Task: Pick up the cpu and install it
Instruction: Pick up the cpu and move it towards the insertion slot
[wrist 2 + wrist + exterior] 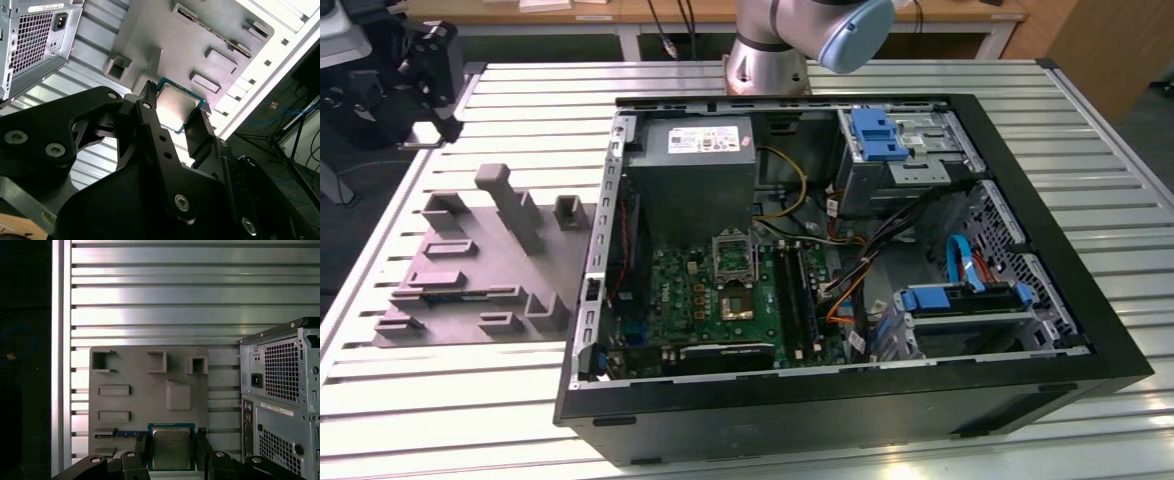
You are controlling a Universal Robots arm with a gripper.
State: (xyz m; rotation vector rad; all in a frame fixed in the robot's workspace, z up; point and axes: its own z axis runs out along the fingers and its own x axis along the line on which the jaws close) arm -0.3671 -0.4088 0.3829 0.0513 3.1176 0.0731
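One gripper [171,439]: fingers [141,446] closed narrowly on two opposite edges of the cpu [171,450], seen in both wrist views.
Location of cpu: held flat between the fingers, silvery top towards the cameras, raised above the grey fixture tray [150,385].
Surface: slatted aluminium table [1121,150]. The tray lies just beside the open computer case [854,410], on the exterior view's left.
Base of arm [781,45]: stands on the table behind the case.
Room: wooden bench [720,12] beyond the table. Dark floor [305,80] with cables [280,118] past the table edge.
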